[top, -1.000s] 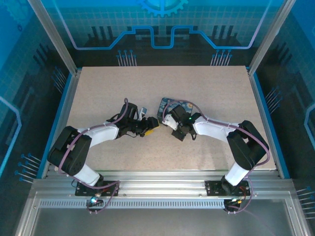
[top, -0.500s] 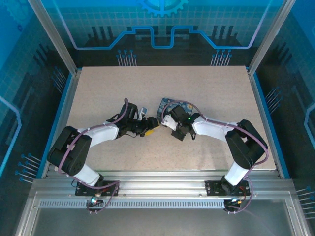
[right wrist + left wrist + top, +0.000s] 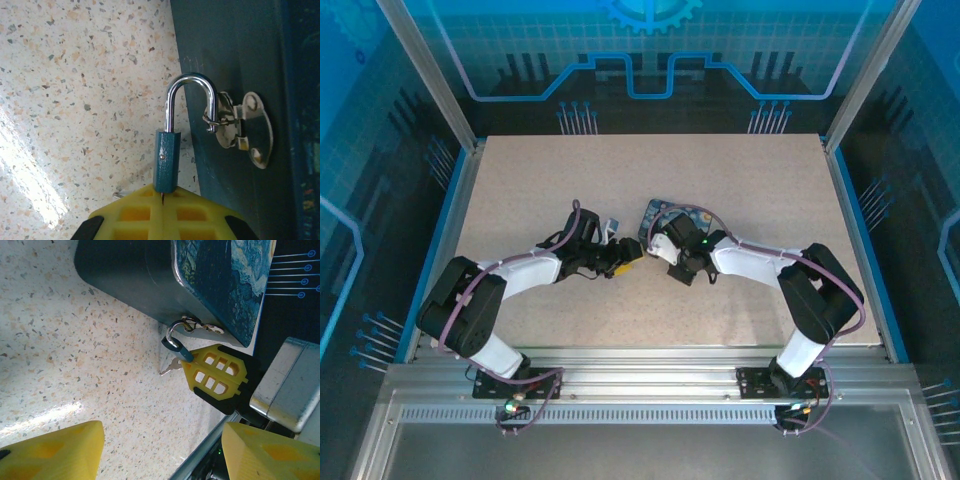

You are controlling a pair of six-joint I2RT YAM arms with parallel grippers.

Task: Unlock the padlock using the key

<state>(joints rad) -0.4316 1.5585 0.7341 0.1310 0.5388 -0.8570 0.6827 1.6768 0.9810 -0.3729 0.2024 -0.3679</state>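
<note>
The padlock (image 3: 166,159) has a blue body and a steel shackle (image 3: 192,97) hooked through the hasp (image 3: 240,127) of the dark night-sky box (image 3: 220,285). My right gripper (image 3: 163,195) is shut at the end of the padlock body, its yellow fingers (image 3: 216,374) pressed together. The key (image 3: 169,370), a tiny silvery piece, sits between those fingers, and its tip (image 3: 120,194) peeks out from under them. My left gripper (image 3: 160,450) hangs open a short way off, yellow fingers (image 3: 55,450) wide apart with nothing between them. From above, both grippers (image 3: 625,253) meet beside the box (image 3: 672,212).
The speckled table (image 3: 650,170) stretches far behind and to both sides of the box. Blue walls and metal posts (image 3: 430,80) fence the table. The right arm's metal body (image 3: 287,385) sits close on the right in the left wrist view.
The right gripper has edged slightly left towards the box with the padlock. The left arm has held still.
</note>
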